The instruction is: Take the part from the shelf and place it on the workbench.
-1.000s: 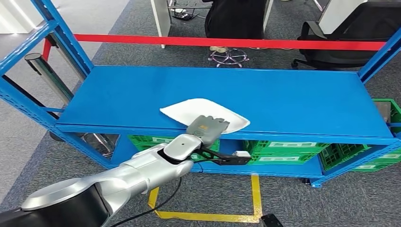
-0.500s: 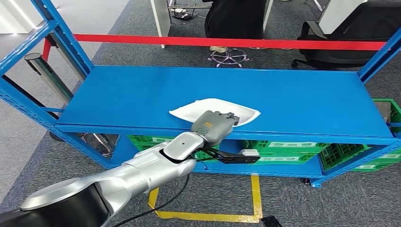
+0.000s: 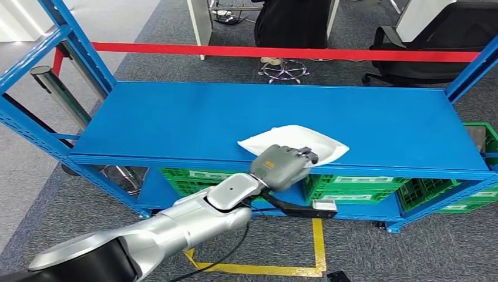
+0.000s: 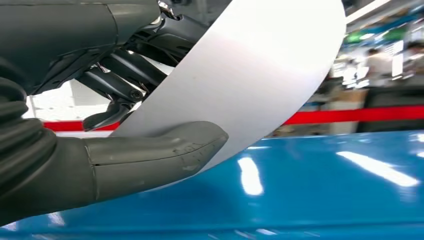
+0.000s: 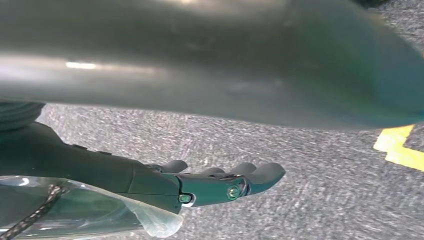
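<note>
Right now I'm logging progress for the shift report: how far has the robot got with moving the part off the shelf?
Done: the left hand has gripped the white part, thumb under it and fingers over its near edge. In hand: the part is tilted up over the blue shelf, near its front edge. Left: carrying it off the shelf and placing it on the workbench. The right hand holds nothing above the grey carpet.

Blue shelf top (image 3: 176, 120) lies bare around the white part (image 3: 305, 141); red bar (image 3: 282, 51) crosses behind.
</note>
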Controlling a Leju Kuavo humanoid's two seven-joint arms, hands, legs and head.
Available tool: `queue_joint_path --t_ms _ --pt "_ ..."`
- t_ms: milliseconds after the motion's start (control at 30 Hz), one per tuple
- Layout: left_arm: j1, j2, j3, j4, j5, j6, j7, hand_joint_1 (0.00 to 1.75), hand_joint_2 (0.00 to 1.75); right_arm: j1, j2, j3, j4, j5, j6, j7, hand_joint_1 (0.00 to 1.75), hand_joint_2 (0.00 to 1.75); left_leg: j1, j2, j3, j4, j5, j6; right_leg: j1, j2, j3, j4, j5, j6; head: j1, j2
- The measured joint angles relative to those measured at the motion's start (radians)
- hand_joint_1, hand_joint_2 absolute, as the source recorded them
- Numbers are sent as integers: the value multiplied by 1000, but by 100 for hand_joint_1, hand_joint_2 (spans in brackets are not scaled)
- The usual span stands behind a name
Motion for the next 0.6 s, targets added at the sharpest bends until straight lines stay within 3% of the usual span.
queue_joint_path --t_ms 100,233,300,367,400,433,467,533,600 --pt "84 1 30 -53 -39 33 -77 175 175 7 1 -2 0 -14 -6 2 0 0 -2 0 -3 6 -5 8 -1 0 1 0 -2 5 0 0" --pt "228 17 109 -164 -50 40 -200 175 175 17 3 -11 0 -39 -8 6 0 0 0 3 10 -17 8 26 -2 0 11 -12 -5 22 1 0" --pt "301 38 152 -236 -42 42 -271 175 175 21 3 -22 0 -53 -7 11 0 0 5 7 21 -46 23 37 0 -1 -5 31 -52 23 4 0" --pt "372 67 195 -308 -29 47 -338 175 175 26 3 -32 0 -65 -5 18 0 0 3 11 19 -50 29 41 3 -1 -45 141 -122 22 5 0" --pt "409 83 220 -344 -19 49 -374 175 175 29 3 -38 0 -69 -4 20 0 0 2 12 16 -50 30 40 3 -2 -60 190 -144 23 6 0" --pt "450 99 247 -383 -3 51 -413 175 175 33 3 -43 0 -72 -4 22 0 0 1 14 12 -48 31 38 3 -2 -61 212 -148 25 5 0" --pt "492 116 276 -425 22 53 -453 175 175 37 3 -48 0 -74 -4 23 0 0 1 14 8 -46 33 35 2 -2 -45 198 -134 27 6 0" --pt "577 154 349 -534 114 53 -543 175 175 39 3 -55 0 -76 -5 24 0 0 5 15 -4 -35 38 26 -2 -2 26 82 -86 32 5 0" --pt "657 185 437 -664 257 54 -619 175 175 42 6 -58 0 -75 -8 27 0 0 5 13 -17 -21 42 13 0 3 75 -4 -55 24 5 0"
